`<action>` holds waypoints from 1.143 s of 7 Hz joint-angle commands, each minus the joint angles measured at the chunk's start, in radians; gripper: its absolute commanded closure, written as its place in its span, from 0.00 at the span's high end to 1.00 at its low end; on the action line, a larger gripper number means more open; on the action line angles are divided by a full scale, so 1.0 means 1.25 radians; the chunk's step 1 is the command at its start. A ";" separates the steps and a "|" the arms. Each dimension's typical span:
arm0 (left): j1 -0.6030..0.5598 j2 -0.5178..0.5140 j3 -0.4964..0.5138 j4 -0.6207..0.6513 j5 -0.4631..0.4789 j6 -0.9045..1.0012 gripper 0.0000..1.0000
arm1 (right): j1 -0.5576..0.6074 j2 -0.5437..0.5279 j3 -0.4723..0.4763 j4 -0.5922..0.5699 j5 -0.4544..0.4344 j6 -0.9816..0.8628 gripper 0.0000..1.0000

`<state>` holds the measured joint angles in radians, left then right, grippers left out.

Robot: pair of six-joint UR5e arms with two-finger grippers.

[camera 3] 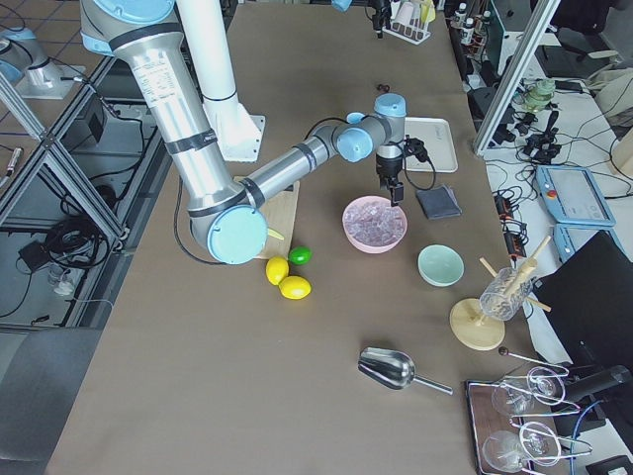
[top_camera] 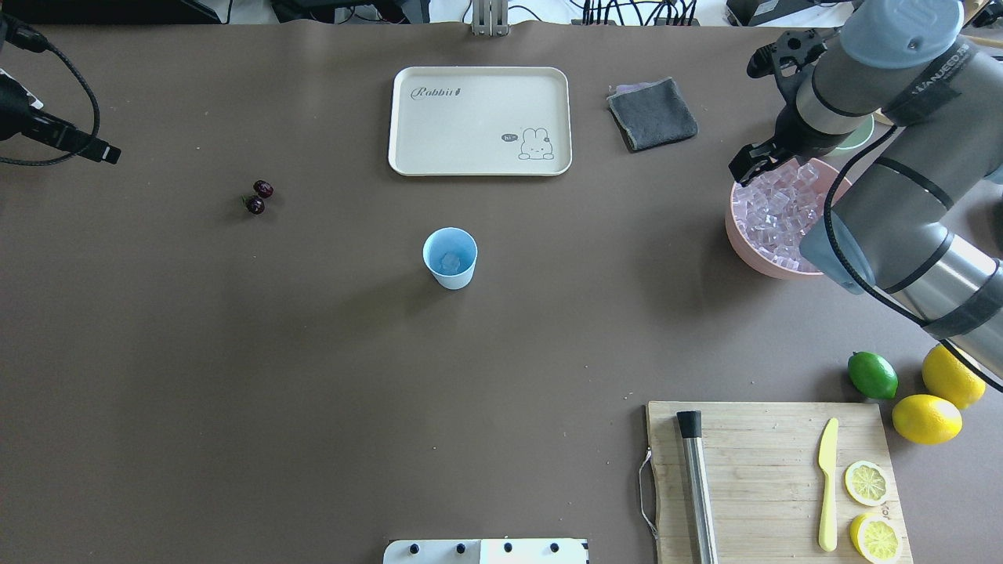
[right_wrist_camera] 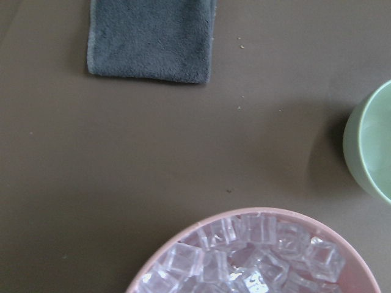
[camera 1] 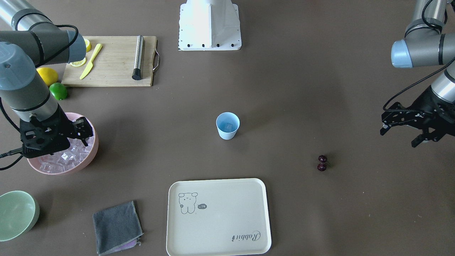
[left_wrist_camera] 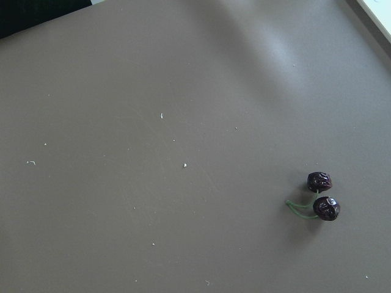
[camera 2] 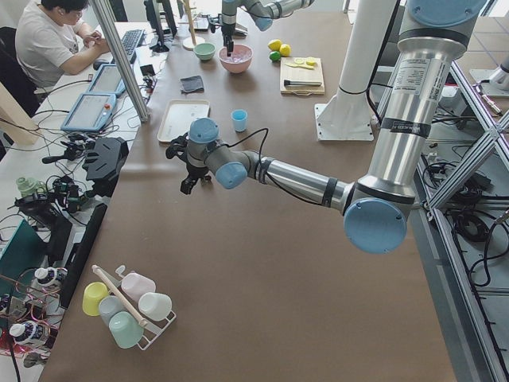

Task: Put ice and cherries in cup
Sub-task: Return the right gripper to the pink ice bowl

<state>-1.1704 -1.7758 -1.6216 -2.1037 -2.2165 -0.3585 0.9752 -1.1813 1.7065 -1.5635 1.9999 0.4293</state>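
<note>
Overhead view: cream rabbit tray (top_camera: 478, 117) top centre, grey cloth (top_camera: 653, 114) just right; wooden cutting board (top_camera: 760, 470) with yellow knife (top_camera: 827, 486) lower right.

Pale blue cup (camera 1: 227, 132), dark red glossy cherries (camera 1: 322, 166), clear pinkish ice (top_camera: 772, 210) in a pink bowl (top_camera: 740, 244), brown bench (camera 1: 320, 89), cream tray (camera 1: 220, 220) with a rabbit drawing

The near left arm (camera 2: 294, 179) is shown stretched across the brown table (camera 2: 262, 278), with the left gripper (camera 2: 180, 167) held above it, nearer than the cream tray (camera 2: 184, 119). The pale blue cup (camera 2: 238, 119) is set beside that tray. The far right gripper (camera 2: 229, 49) is held over the pink bowl (camera 2: 246, 64).
</note>
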 commanded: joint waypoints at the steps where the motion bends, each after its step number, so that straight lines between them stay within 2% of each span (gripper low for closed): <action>1: 0.001 0.012 -0.016 -0.001 0.000 -0.004 0.97 | 0.020 -0.027 -0.004 0.002 0.006 -0.034 0.91; 3: 0.001 0.014 -0.012 -0.002 0.001 0.002 0.97 | 0.016 -0.035 -0.033 0.059 0.047 -0.007 0.92; 6: 0.001 0.013 -0.012 -0.002 0.001 0.001 0.97 | 0.003 -0.085 -0.068 0.177 0.048 -0.002 0.93; 8: 0.001 0.011 -0.011 -0.002 0.001 0.004 0.97 | -0.016 -0.085 -0.075 0.178 0.046 0.005 0.93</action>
<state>-1.1689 -1.7615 -1.6363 -2.1061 -2.2151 -0.3554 0.9664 -1.2852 1.6187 -1.3489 2.0585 0.4331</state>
